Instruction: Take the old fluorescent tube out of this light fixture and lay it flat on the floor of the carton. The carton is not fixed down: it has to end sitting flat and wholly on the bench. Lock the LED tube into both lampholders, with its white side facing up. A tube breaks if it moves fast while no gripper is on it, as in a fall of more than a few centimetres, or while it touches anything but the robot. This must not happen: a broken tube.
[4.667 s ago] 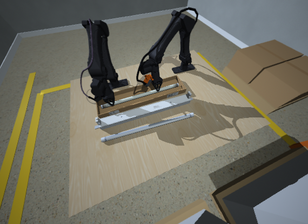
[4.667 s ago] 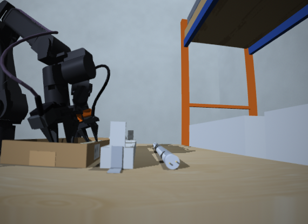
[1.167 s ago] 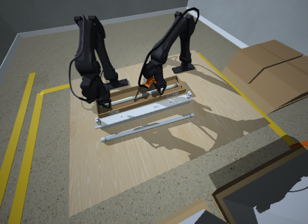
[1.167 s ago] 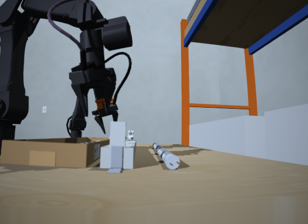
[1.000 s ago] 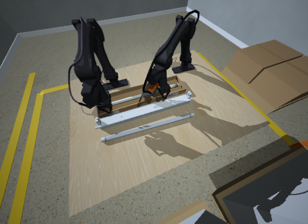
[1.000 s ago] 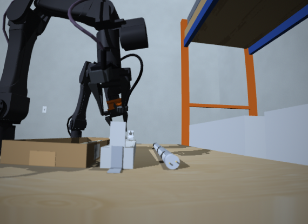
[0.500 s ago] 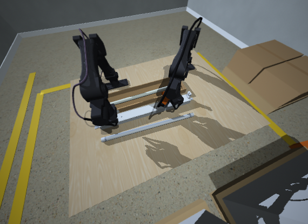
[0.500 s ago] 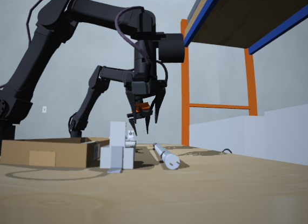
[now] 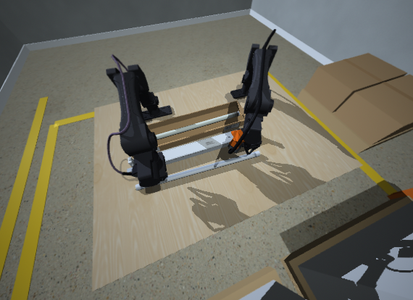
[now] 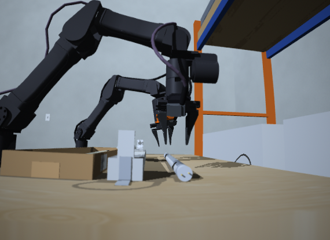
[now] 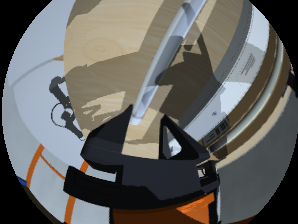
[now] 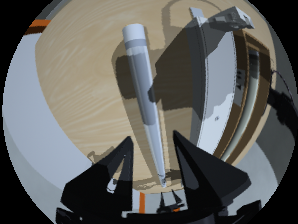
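Observation:
The LED tube [image 9: 214, 166] [image 10: 179, 167] [image 11: 165, 60] [image 12: 142, 85] lies on the bench in front of the white fixture [image 9: 181, 151] [image 10: 125, 163] [image 11: 235, 75] [image 12: 217, 85], which holds no tube. The old greenish tube [image 9: 195, 125] lies flat in the open carton [image 9: 188, 117] [image 10: 58, 164] behind the fixture. My left gripper [image 9: 250, 151] [image 10: 163, 143] [image 11: 147, 112] is open and empty above one end of the LED tube. My right gripper [image 10: 176, 143] [image 12: 152, 137] is open and empty above the other end, a few centimetres clear of it.
The wooden bench [image 9: 145, 236] has bare room in front of the LED tube. Both arm bases stand behind the carton. Large cardboard boxes [image 9: 362, 95] lie on the floor to one side. An orange and blue rack [image 10: 198, 93] stands beyond the bench.

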Robot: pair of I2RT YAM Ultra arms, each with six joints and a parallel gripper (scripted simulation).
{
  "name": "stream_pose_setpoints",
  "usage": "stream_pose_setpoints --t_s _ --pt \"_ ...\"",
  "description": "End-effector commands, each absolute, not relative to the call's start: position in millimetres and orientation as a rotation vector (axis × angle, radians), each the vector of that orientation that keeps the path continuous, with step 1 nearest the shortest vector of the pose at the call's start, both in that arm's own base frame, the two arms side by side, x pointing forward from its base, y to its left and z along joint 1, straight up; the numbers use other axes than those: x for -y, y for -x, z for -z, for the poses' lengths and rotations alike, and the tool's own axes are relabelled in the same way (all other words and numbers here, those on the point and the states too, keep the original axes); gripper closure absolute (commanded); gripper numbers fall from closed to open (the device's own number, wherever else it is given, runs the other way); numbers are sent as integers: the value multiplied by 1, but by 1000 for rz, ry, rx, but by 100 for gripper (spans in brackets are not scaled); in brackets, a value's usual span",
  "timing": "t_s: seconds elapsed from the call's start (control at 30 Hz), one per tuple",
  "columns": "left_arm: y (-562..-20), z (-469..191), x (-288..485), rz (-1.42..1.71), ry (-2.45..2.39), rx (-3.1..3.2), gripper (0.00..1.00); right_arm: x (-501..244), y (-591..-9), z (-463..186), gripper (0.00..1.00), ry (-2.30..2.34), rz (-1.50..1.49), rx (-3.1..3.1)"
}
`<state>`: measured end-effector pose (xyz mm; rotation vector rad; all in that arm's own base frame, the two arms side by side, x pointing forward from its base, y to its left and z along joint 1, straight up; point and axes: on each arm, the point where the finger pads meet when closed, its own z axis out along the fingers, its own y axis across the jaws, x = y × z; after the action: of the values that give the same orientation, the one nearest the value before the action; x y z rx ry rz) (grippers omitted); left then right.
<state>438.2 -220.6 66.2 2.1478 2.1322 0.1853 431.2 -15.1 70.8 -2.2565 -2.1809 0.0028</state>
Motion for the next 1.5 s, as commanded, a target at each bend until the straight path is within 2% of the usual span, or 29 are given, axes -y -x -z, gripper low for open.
stream_pose_setpoints --t_s 0.0,0.33,0.37,0.4,0.73,0.8,1.0,1.1,1.23,1.3,1.37,1.47 --pt "-439 -84 231 -163 -2163 -2069 51 20 -432 -81 51 2287 -29 2160" --pt "-448 -97 224 -194 -2085 -2091 51 18 -434 -78 51 2259 -22 2190" --pt "-446 -97 229 -193 -2096 -2079 51 22 -433 -59 51 2272 -15 2182" --pt "-443 -59 228 -177 -2149 -2097 51 20 -435 -51 51 2265 -21 2183" --pt "-456 -62 222 -211 -2093 -2077 51 23 -437 -37 51 2284 9 2189" --pt "-453 -31 220 -189 -2132 -2110 51 22 -434 -23 51 2270 -12 2174" --pt "-458 -28 223 -199 -2117 -2087 51 20 -436 -12 51 2271 10 2188" --pt "-461 -44 224 -205 -2091 -2084 51 20 -442 -40 51 2285 31 2202" --pt "-466 -51 227 -216 -2068 -2067 51 20 -448 -34 51 2293 49 2211" --pt "-462 -24 224 -195 -2108 -2103 51 19 -430 -32 51 2266 -7 2186" --pt "-457 -33 220 -198 -2103 -2099 51 18 -423 -26 51 2253 -26 2171" --pt "-458 -40 223 -203 -2095 -2085 51 19 -441 -27 51 2281 35 2195"
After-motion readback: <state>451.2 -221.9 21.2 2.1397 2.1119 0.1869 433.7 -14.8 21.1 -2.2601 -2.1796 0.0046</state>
